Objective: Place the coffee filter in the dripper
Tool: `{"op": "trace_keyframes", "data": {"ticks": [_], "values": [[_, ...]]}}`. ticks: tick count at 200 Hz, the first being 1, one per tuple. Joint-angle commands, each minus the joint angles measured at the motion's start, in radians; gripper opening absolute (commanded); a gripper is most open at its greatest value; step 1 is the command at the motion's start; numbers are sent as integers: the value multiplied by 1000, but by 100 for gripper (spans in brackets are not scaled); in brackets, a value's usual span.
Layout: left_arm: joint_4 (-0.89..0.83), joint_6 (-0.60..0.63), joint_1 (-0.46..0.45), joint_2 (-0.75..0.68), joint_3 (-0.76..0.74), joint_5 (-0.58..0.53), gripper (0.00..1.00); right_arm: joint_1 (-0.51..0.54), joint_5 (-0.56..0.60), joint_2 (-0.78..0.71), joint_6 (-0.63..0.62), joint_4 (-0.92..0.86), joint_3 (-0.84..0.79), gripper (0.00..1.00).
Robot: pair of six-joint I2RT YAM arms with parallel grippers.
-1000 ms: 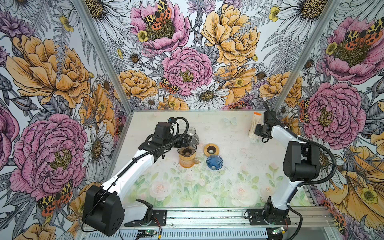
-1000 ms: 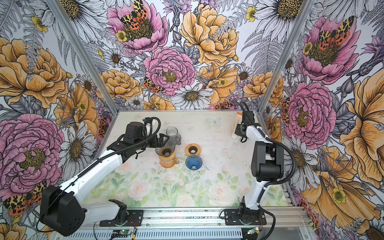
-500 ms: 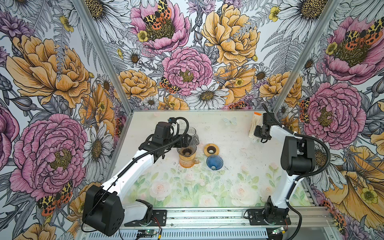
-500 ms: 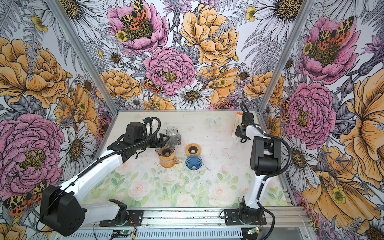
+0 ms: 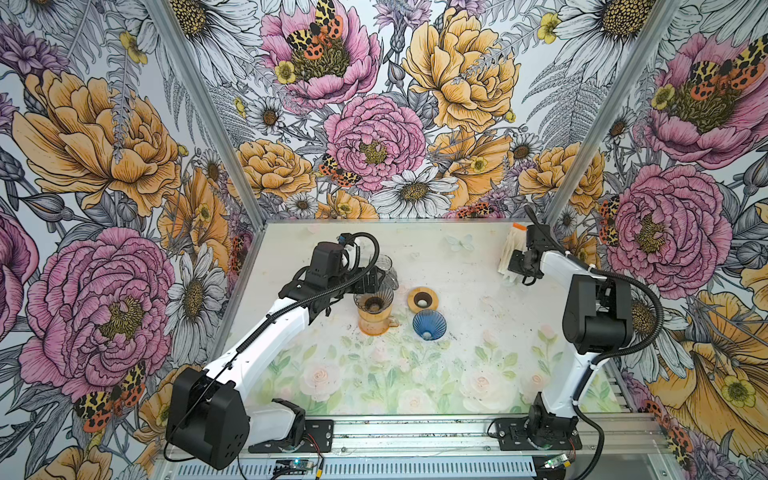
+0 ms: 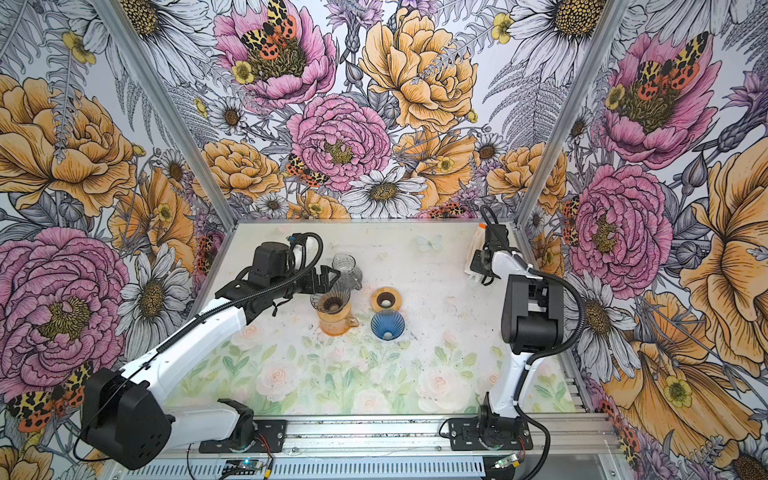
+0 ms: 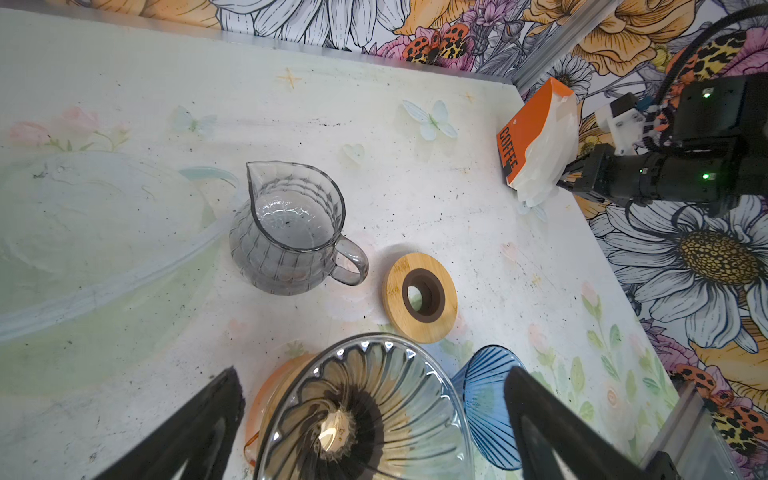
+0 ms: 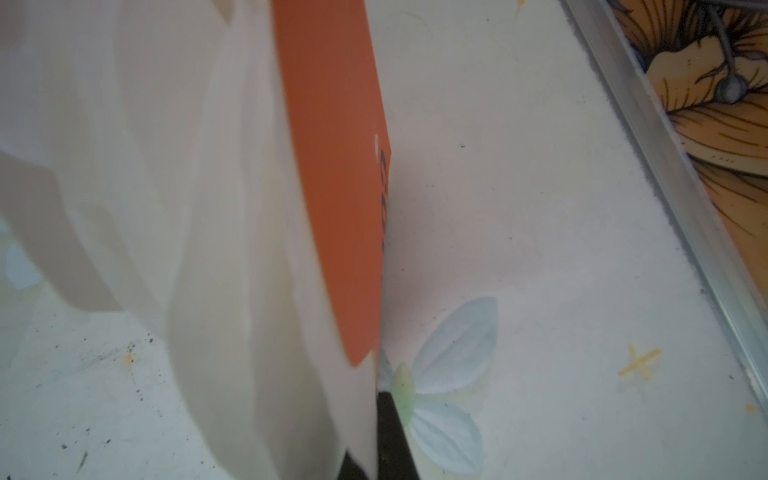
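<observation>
We see the right hand [image 5: 517, 266] at the far right corner of the counter [image 5: 457, 374], clenched on the pack of coffee filters [image 5: 510, 248]. From its own wrist camera the dark fingers [image 8: 392, 436] pinch one edge of the pack, which is white plastic with an orange card. The pack stands roughly upright close to the corner post, and we cannot tell whether its bottom rests on the counter. It is well apart from the dripper [image 5: 373, 300], a smoky ribbed glass cone that sits on an orange pitcher [image 5: 376, 326] near the middle of the counter. The left hand [image 5: 370, 282] is released, its jaws spread wide on either side of the dripper's rim in the left wrist view; we cannot tell whether they touch it. Just behind that hand stands a clear glass jug [image 7: 291, 232]. A wooden ring [image 5: 422, 299] lies beside the dripper, and a blue cone [image 5: 429, 324] sits in front of the ring
</observation>
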Motion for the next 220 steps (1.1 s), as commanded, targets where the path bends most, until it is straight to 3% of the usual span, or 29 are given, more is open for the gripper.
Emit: {"op": "trace_keyframes", "data": {"ticks": [1,56,112,220], "values": [[2,-12,-8,6,26,6,99,-5,13,-52,-15,17,-4,0],[4,-8,-10,20,33,10,99,-5,-6,-47,-18,11,2,0],[2,-7,-10,25,38,13,99,1,-35,-35,8,9,-15,14],[3,-3,-11,46,49,22,99,16,-41,-53,47,6,-59,10]]}}
